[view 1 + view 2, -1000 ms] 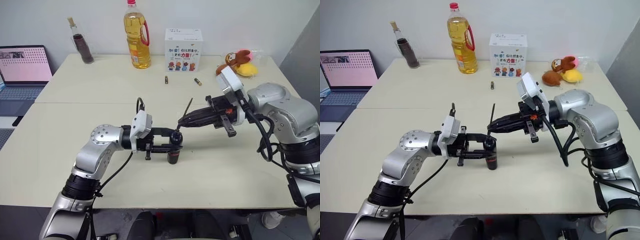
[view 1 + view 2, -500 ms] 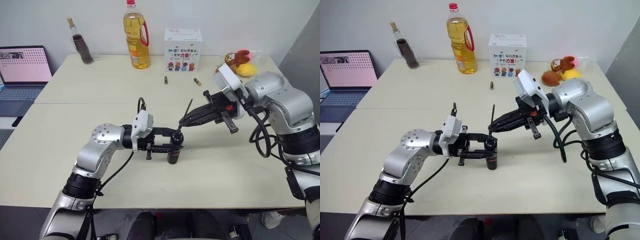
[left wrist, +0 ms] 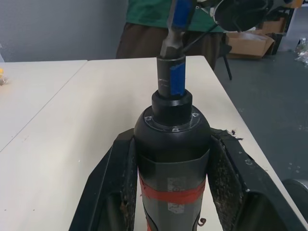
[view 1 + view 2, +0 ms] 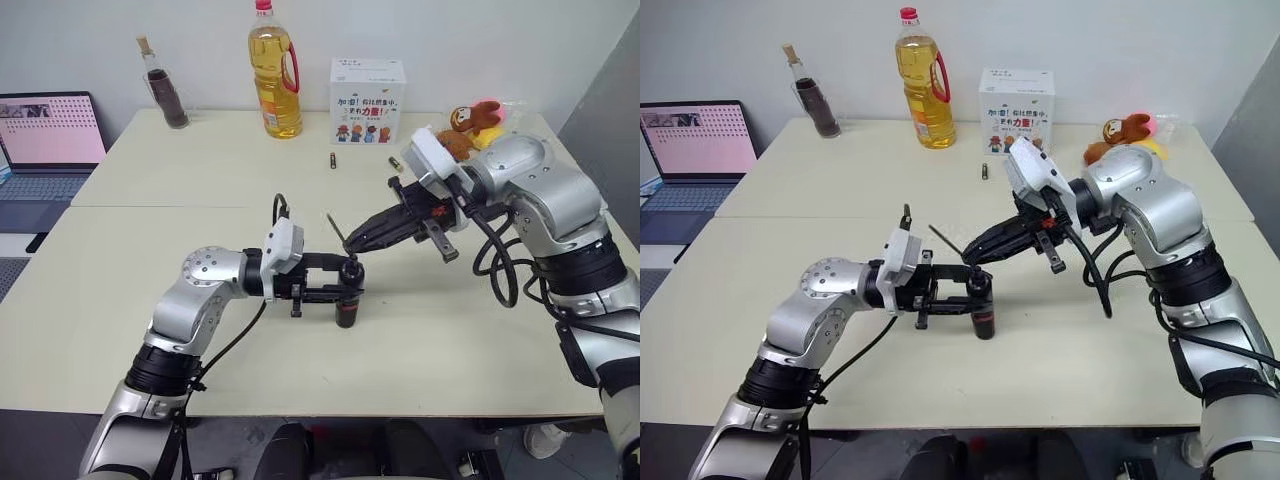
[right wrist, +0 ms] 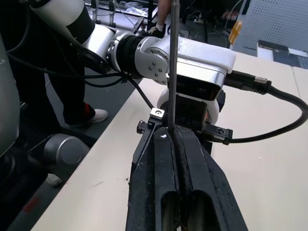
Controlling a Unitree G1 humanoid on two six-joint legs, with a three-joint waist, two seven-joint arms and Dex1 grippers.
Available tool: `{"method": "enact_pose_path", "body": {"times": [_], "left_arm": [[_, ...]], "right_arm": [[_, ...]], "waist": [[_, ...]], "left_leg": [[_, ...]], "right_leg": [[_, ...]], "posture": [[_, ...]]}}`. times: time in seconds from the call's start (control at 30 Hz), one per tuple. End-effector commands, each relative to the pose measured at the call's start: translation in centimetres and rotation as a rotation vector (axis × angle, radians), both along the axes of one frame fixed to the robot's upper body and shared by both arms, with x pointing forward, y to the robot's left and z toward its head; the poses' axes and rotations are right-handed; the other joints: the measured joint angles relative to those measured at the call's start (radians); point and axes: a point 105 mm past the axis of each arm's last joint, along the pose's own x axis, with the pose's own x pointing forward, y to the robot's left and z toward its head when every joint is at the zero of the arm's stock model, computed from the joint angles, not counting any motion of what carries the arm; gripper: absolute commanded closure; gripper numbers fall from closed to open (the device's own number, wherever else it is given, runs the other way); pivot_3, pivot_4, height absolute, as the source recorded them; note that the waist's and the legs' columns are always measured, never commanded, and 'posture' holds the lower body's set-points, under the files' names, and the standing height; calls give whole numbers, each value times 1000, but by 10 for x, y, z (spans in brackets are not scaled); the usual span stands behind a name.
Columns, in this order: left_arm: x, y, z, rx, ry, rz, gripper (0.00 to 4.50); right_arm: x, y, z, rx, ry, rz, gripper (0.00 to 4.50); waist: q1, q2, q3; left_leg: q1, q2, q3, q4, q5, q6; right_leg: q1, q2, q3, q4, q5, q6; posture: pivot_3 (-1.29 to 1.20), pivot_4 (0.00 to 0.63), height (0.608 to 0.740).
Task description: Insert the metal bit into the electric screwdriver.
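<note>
From the head camera, the left gripper (image 4: pixel 340 290) is clamped on the slim black pen-shaped electric screwdriver (image 4: pixel 348 300) with a red band, holding it upright just above the cream table (image 4: pixel 200 180). The right gripper (image 4: pixel 352 240) comes in from the right, pinched shut on the thin dark-grey metal bit (image 4: pixel 336 228), which slants up and to the left just above the screwdriver's top. On the far side stand a yellow oil bottle (image 4: pixel 274 70), a dark glass bottle (image 4: pixel 165 90), a white printed box (image 4: pixel 367 86), two small batteries (image 4: pixel 363 161) and a plush toy (image 4: pixel 470 120); a laptop (image 4: pixel 45 140) sits far left.

The left wrist view shows both black fingers (image 3: pixel 118 187) pressed against the screwdriver's body.

The right wrist view shows the closed fingers (image 5: pixel 166 192) gripping the bit's lower end, the rod (image 5: pixel 172 67) rising straight.
</note>
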Motion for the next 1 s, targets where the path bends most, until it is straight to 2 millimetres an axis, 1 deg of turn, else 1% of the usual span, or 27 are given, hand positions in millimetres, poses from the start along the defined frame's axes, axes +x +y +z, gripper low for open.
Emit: {"method": "enact_pose_path", "body": {"times": [0.03, 0.13, 0.33, 0.5, 0.73, 1.0], "left_arm": [[-10, -8, -7, 40, -5, -55, 2828], [-10, -7, -7, 35, -3, -54, 2828], [-11, -7, -6, 32, -3, -52, 2828], [-10, -6, -4, 27, -4, -49, 2828], [-9, -5, -2, 21, -3, -51, 2828], [-8, -7, 1, 11, -4, -53, 2828]], "right_arm": [[11, -8, -22, -94, 150, -80, 4471], [13, -13, -22, -74, 200, -117, 4471], [14, -16, -20, -32, 218, -154, 4471], [12, -17, -18, 31, 214, -187, 4471], [5, -15, -18, 133, 189, -227, 4471], [4, -15, -15, 225, 161, -276, 4471]], "waist": [[0, 0, 0], [0, 0, 0], [0, 0, 0], [-1, 0, 0], [-1, 0, 0], [0, 0, 0]], "left_leg": [[0, 0, 0, 0, 0, 0], [0, 0, 0, 0, 0, 0], [0, 0, 0, 0, 0, 0], [0, 0, 0, -1, 0, 0], [-1, 0, 0, -1, 0, 0], [-2, 0, 0, -1, 0, 0]], "right_leg": [[0, 0, 0, 0, 0, 0], [0, 0, 0, 0, 0, 0], [0, 0, 0, 0, 0, 0], [0, 0, 0, 0, 0, 0], [-1, 0, 0, 0, 0, 0], [-1, 0, 0, 0, 0, 0]], "posture": [[0, 150, 740], [0, 150, 740], [0, 150, 740], [0, 150, 740], [0, 150, 740], [0, 150, 740]]}}
